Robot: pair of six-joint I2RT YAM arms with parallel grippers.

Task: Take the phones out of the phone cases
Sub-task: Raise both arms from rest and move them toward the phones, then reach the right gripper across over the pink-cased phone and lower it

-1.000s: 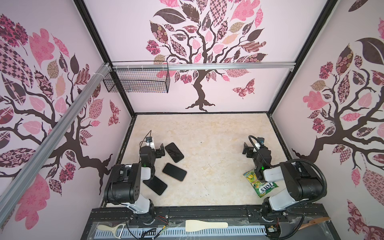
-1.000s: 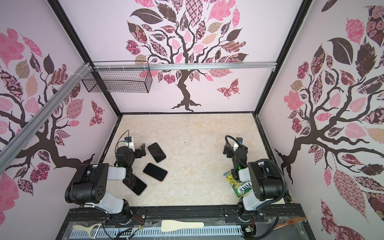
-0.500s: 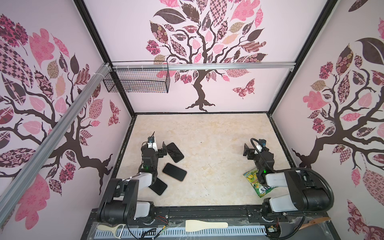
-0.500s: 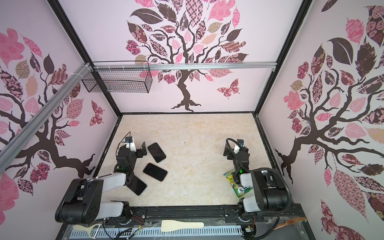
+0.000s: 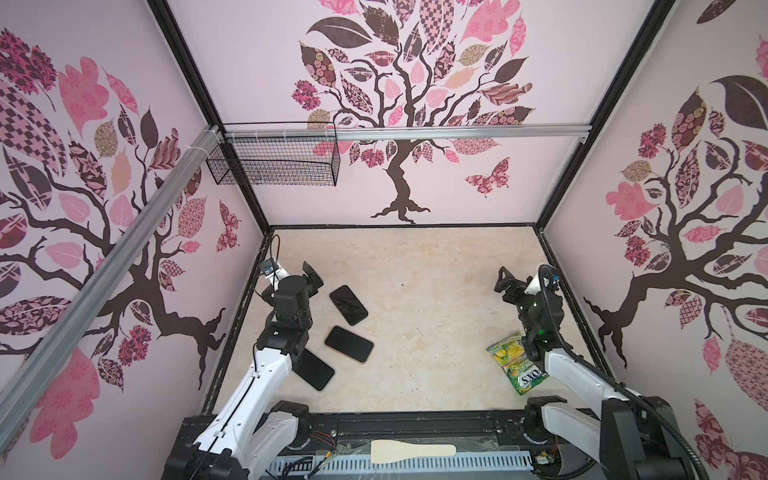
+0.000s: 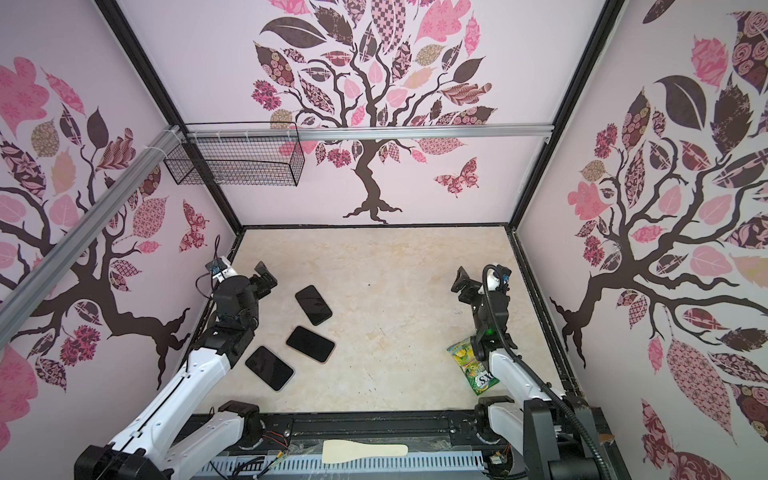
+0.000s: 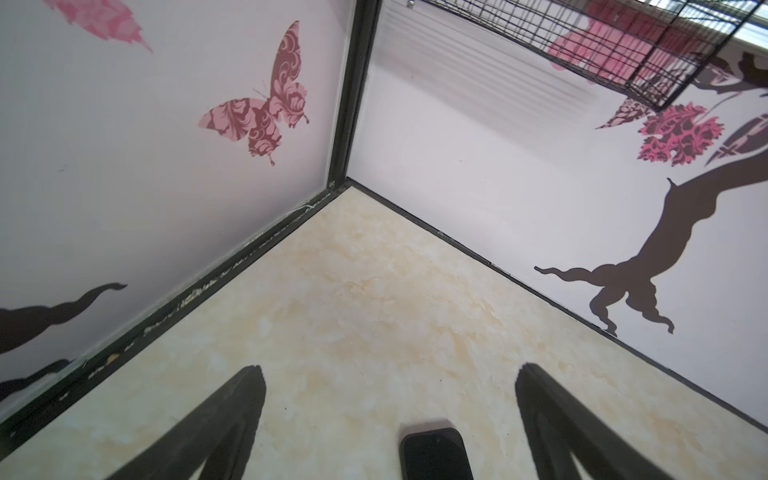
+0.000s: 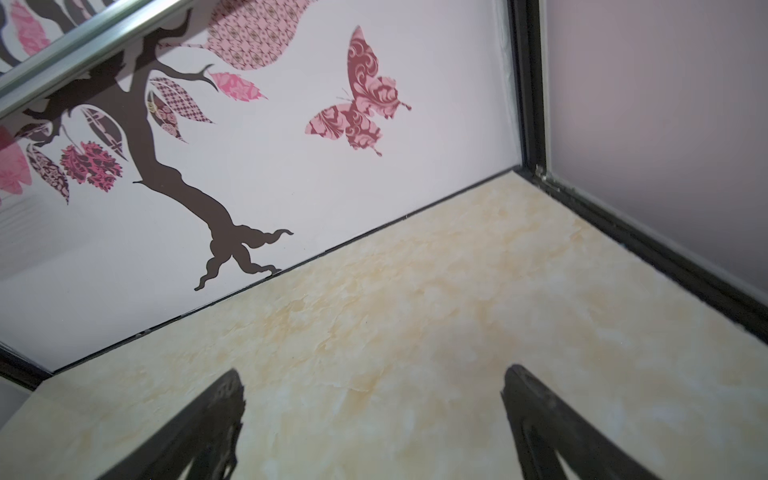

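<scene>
Empty and agape: left gripper [image 5: 312, 275], right gripper [image 5: 505, 284] — three black phones [image 5: 348, 304] [image 5: 349, 344] [image 5: 316, 370] lie near the table's [image 5: 436, 291] left edge, a green "FOX'S" candy bag [image 5: 515, 360] near its right.

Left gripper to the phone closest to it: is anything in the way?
Nothing visible does. The open left gripper hangs just beside the far phone, with only bare table between them. The snack packet lies far off, across the table.
</scene>
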